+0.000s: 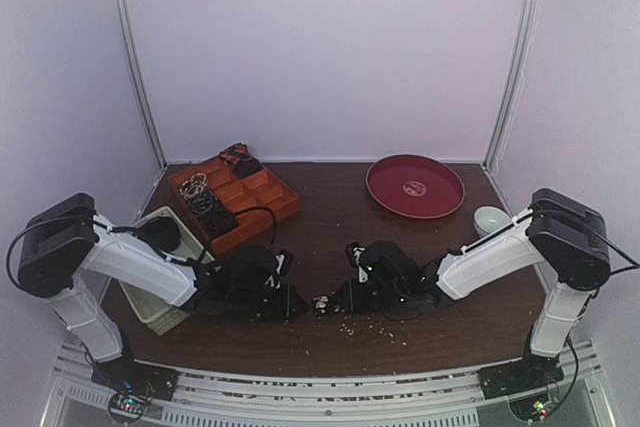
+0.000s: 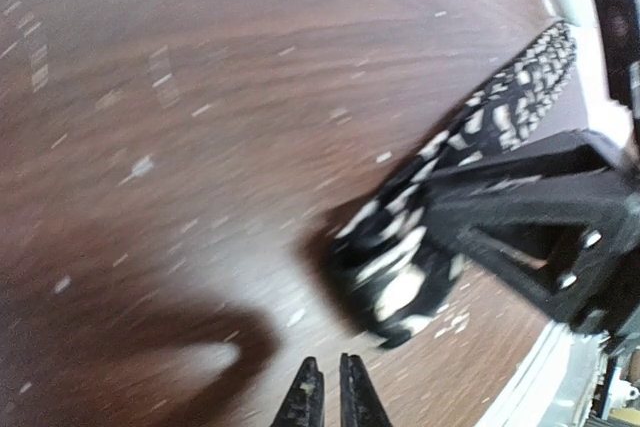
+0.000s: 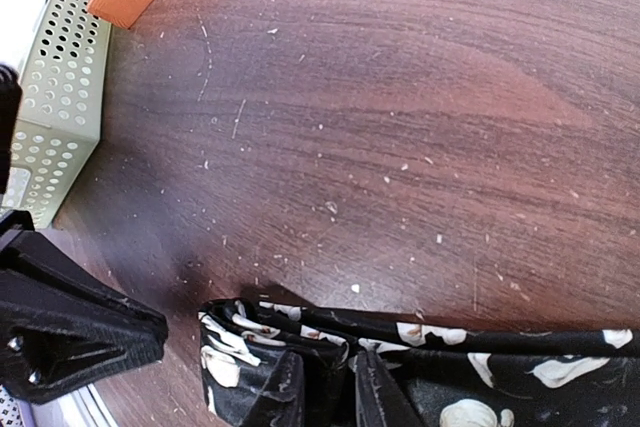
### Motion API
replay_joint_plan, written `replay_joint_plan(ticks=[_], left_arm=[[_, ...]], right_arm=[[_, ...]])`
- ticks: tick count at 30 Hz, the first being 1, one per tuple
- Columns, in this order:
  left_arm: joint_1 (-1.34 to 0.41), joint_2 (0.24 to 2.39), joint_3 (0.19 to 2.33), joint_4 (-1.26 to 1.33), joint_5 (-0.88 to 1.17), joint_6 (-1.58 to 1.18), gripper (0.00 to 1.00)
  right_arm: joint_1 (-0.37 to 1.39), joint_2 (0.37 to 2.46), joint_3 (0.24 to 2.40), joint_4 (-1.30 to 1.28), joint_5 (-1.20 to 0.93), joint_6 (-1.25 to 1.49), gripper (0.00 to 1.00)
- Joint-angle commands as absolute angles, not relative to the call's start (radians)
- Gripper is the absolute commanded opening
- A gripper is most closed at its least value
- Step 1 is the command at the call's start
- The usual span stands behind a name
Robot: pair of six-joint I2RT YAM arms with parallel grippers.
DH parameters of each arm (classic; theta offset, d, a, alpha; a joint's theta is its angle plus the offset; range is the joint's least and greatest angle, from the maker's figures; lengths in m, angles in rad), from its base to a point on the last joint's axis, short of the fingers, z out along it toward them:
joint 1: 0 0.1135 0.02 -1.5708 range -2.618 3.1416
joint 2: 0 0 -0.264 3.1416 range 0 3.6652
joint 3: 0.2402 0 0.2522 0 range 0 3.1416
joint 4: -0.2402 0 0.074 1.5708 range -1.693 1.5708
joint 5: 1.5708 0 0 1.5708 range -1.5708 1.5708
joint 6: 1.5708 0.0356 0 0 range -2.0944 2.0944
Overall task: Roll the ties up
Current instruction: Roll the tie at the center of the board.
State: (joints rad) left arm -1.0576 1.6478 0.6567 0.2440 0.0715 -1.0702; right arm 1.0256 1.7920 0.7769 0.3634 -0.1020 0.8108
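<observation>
Left gripper point(image 2: 325, 402): fingertips drawn together with only a thin slit between them and nothing in it. It hovers low over the table point(image 1: 330, 237), touching nothing.

Tie point(image 2: 400, 267): black with white speckles. It lies on the table just ahead of the left fingertips and a little to their right, apart from them. Its near end is bunched into a small, loose roll. The rest runs away as a flat strip, up and to the right in the left wrist view.

Right gripper point(image 3: 345, 392): fingers close together with tie fabric bunched at and around them, so it reads as pinched on the tie at the rolled end. The free strip leads off to the right of these fingers, flat on the wood. The left arm's black gripper body sits to their left, near but not touching the tie.

From overhead the two grippers face each other, with the tie between them. White specks lie scattered on the wood beside the right gripper.

Beyond the left gripper, toward the back left: orange tray point(image 1: 285, 202) holding coiled ties point(image 1: 200, 192). White basket point(image 1: 160, 272) sits beside the left arm. Beyond the right gripper: red plate point(image 1: 415, 187) and white bowl point(image 1: 490, 219), both well apart from it.
</observation>
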Motion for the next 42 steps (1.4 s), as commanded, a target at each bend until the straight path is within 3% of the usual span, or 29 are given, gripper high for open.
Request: replay_joint_plan(ticks=[1,22,34,42], left_arm=[[-1.057,1.590,0.598,0.186,0.028,-1.093,0.08],[-1.072,1.550,0.581,0.373,0.068,-1.079,0.02],[-1.092,1.696,0.642,0.418,0.106,-1.079,0.02],[-1.092,1.726,0.646,0.387,0.083,-1.084,0.01]], right_arm=[[1.053,1.833,0.789,0.355,-0.113,0.813,0.20],[1.085,1.873,0.887,0.309,-0.071,0.738,0.19],[1.082,1.853,0.888,0.287,-0.051,0.720,0.19],[1.080,1.767,0.892,0.227,-0.066,0.717,0.24]])
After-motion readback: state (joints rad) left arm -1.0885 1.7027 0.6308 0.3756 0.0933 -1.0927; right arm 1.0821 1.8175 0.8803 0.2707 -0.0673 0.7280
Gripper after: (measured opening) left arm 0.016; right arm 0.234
